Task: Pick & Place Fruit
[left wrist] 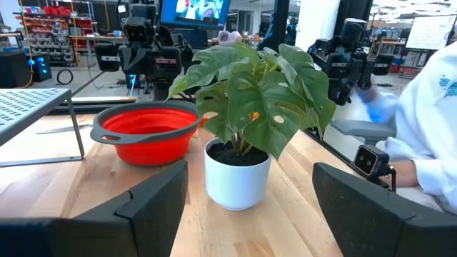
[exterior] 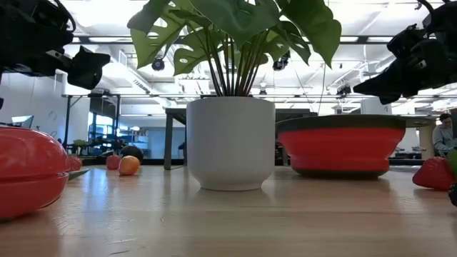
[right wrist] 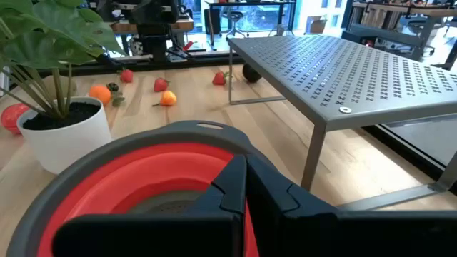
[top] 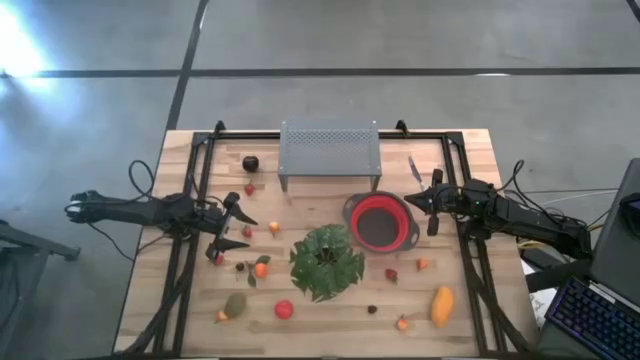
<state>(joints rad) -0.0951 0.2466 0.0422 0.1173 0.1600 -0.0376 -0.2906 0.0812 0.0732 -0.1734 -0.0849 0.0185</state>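
Small fruits lie scattered on the wooden table: a dark purple round one [top: 250, 163], a red one [top: 246, 231] and an orange one [top: 274, 228] near my left gripper, an olive-green piece [top: 235, 304], a red one [top: 284, 309] and a yellow-orange oblong one [top: 441, 305]. My left gripper [top: 238, 229] hangs open at the table's left, pointing toward the plant, with nothing between its fingers [left wrist: 250, 171]. My right gripper [top: 411, 203] is shut and hovers over the right rim of the red bowl [top: 380, 222], above it in the low view [exterior: 360, 89].
A leafy plant in a white pot [top: 326, 260] stands mid-table beside the bowl. A grey perforated metal shelf [top: 329, 150] stands at the far middle. Black rails [top: 186, 250] run along both table sides. A person in a white sleeve [left wrist: 428, 128] sits beyond the table.
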